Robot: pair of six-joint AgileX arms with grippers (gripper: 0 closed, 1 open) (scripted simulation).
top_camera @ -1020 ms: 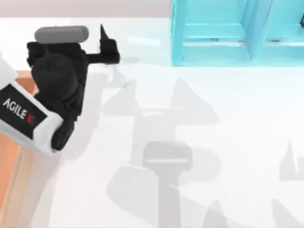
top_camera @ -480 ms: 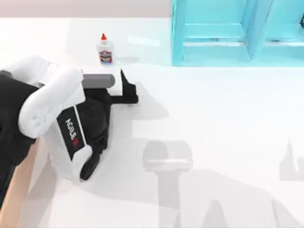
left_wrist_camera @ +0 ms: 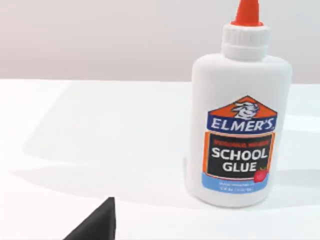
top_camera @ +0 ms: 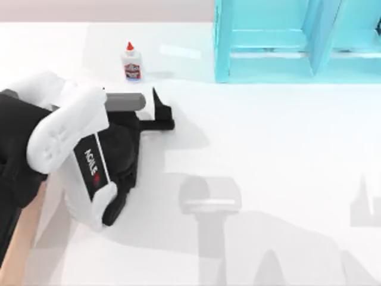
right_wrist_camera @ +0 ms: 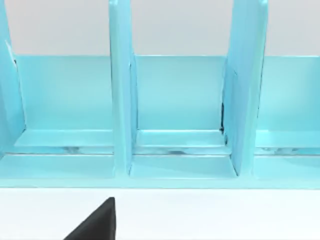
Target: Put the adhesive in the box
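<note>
The glue [top_camera: 131, 62] stood upright on the white bench [top_camera: 274, 155], near its far left, free of any grip. The left tool [top_camera: 159, 113] hovered just beside it, nearer the camera side; whether its fingers were spread or pressed together could not be told. A strip of the box [top_camera: 24, 238] showed at the bench's left edge. A turquoise shelf [top_camera: 268, 42] stood far right.
</note>
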